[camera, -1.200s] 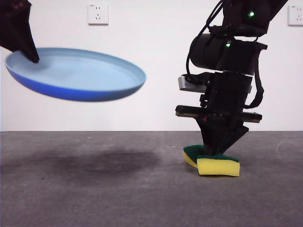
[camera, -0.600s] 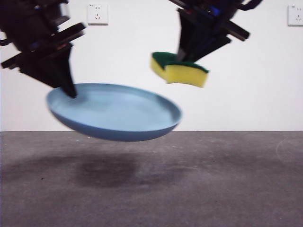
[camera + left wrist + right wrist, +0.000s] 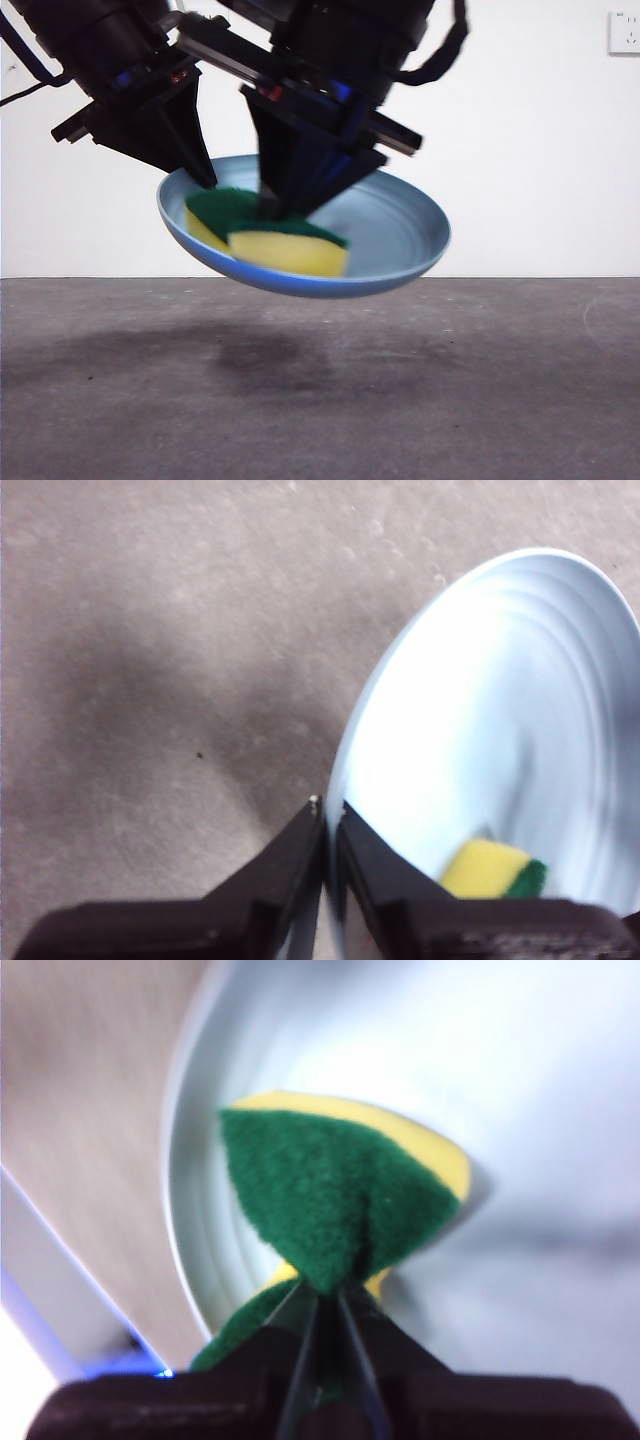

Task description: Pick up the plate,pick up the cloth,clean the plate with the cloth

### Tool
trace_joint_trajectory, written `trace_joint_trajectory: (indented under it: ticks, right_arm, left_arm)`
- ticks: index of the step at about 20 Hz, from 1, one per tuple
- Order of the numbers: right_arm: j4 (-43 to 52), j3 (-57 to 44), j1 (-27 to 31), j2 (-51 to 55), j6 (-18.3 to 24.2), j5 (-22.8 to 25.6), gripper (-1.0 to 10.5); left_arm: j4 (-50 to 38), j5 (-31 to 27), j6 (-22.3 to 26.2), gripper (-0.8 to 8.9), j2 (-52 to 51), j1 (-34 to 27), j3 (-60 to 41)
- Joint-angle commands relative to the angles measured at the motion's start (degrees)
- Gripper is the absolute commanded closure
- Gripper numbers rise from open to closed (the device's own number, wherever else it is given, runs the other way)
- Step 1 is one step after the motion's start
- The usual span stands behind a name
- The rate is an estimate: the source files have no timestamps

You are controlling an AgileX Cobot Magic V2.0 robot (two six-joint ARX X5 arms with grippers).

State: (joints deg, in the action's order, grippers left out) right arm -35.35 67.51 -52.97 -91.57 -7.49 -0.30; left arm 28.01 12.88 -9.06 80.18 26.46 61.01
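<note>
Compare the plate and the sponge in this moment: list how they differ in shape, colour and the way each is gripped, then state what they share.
Shape: the plate is wide, round and shallow; the sponge is a small thick block.
Colour: the plate is light blue inside and deeper blue underneath; the sponge is yellow foam with a dark green face.
Grip: the left end effector pinches the plate's thin rim; the right end effector squeezes the sponge's green face, folding it.
Shared: both are held above the table, the sponge inside the plate.

I am working in what looks like a plain test room or lab: a bare grey table (image 3: 480,400) is standing against a white wall (image 3: 540,150), and a wall socket (image 3: 625,32) is sitting high above the table.
</note>
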Motion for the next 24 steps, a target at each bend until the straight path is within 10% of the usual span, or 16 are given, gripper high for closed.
trace_joint_trajectory:
  ticks: [1,4,8,19,24]
  right_arm:
    - [-7.8,-0.3,0.4,-0.1,1.1,8.9,9.6]
    - [-11.5,-0.3,3.1,2.0,3.1,23.6,9.6]
    - [-5.3,-0.3,7.8,4.5,4.5,25.8,9.6]
    - [10.4,-0.3,10.7,3.5,-0.6,-1.0,9.6]
    - [8.9,-0.3,6.7,2.2,-1.9,-2.8,9.6]
  left_arm:
    - [-1.3,1.2,-1.5,8.22,-0.1,-0.4,-0.2]
    - [-1.1,5.2,-1.5,8.22,-0.1,-0.3,-0.2]
    - [-0.9,8.6,-1.5,8.22,-0.1,0.1,-0.2]
    - [-7.5,7.8,-4.9,8.22,-0.1,3.1,-0.2]
    - [-11.7,3.5,-7.2,8.22,-0.1,3.1,-0.2]
